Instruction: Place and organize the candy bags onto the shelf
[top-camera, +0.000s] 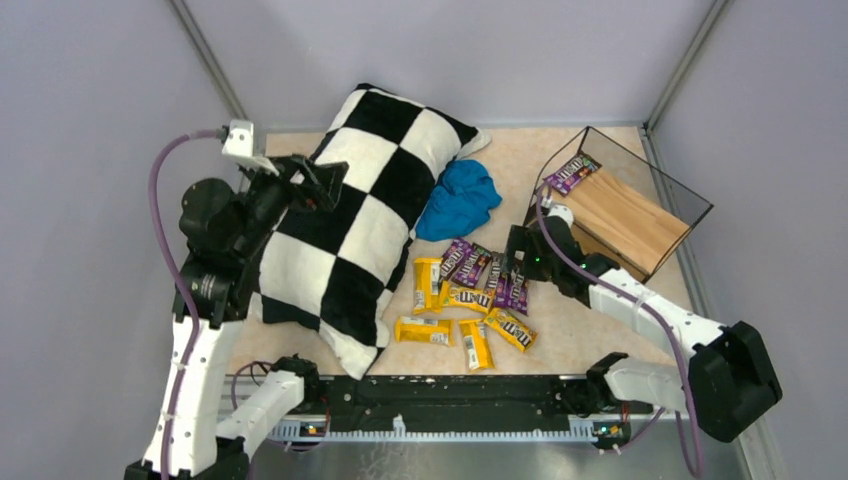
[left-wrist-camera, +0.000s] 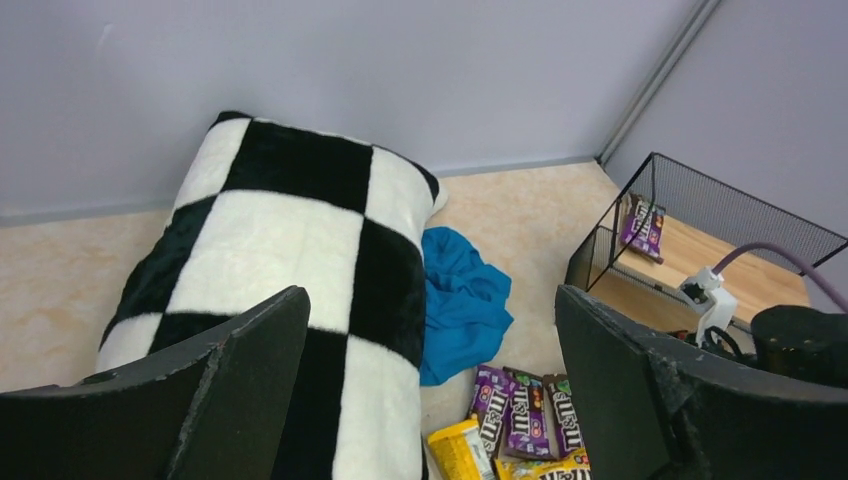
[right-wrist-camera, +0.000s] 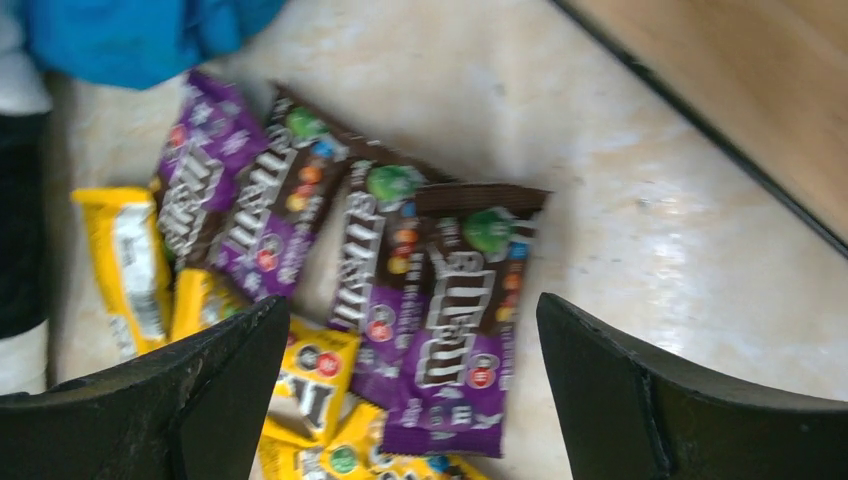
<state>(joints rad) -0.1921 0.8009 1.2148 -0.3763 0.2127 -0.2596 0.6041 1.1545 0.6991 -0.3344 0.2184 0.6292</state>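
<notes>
Several yellow and purple candy bags (top-camera: 470, 295) lie in a loose pile on the table to the right of the pillow. One purple bag (top-camera: 571, 173) rests on the shelf (top-camera: 630, 220) at the back right. My right gripper (top-camera: 515, 265) hovers open just above the pile's right side, with a purple bag (right-wrist-camera: 455, 310) lying between its fingers (right-wrist-camera: 620, 390) on the table. My left gripper (top-camera: 325, 185) hangs open above the pillow, holding nothing; in its wrist view the pile (left-wrist-camera: 520, 415) shows far below between its fingers (left-wrist-camera: 240, 380).
A black-and-white checkered pillow (top-camera: 340, 220) covers the table's left half. A crumpled blue cloth (top-camera: 460, 200) lies between pillow and shelf. Grey walls close in on three sides. The shelf's wire frame (left-wrist-camera: 700, 200) stands close to the right arm.
</notes>
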